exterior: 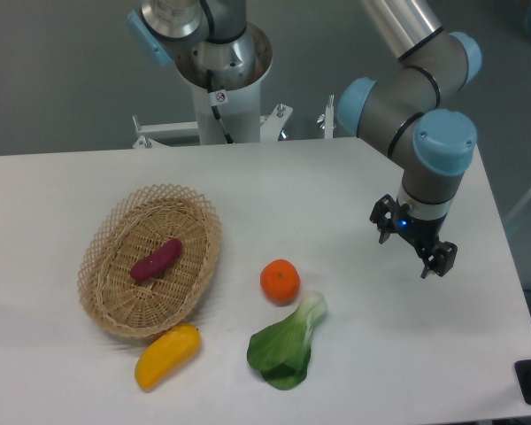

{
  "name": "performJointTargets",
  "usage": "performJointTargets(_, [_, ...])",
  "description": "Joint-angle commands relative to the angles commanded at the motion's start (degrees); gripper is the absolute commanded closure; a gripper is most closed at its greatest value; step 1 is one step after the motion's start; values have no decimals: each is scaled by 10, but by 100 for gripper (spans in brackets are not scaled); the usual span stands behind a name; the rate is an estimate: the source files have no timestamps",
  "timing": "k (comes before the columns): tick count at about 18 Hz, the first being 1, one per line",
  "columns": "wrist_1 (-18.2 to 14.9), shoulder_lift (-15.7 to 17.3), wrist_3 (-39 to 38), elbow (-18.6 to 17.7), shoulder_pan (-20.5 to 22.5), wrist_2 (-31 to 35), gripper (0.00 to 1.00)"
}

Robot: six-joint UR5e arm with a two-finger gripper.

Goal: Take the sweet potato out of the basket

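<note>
Gripper hangs over the right side of the table, fingers spread apart and holding nothing. It is far from the sweet potato, which lies in the middle of the basket on the left. I think the job is only starting. Next the arm has to go left, over the orange, and drop down onto the potato

Arm: one, grey links with light-blue joint caps, entering from upper right of frame, elbow bent, wrist pointing downward at right of centre. Pincer: black, two fingers spread apart, nothing between them, a small blue light at its base.
</note>
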Motion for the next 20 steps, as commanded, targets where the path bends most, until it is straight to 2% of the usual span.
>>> performJointTargets(11, [-5, 3, -8, -1, -7, 0, 0])
performJointTargets(20, [-6, 2, -88, 1, -68, -16, 0])
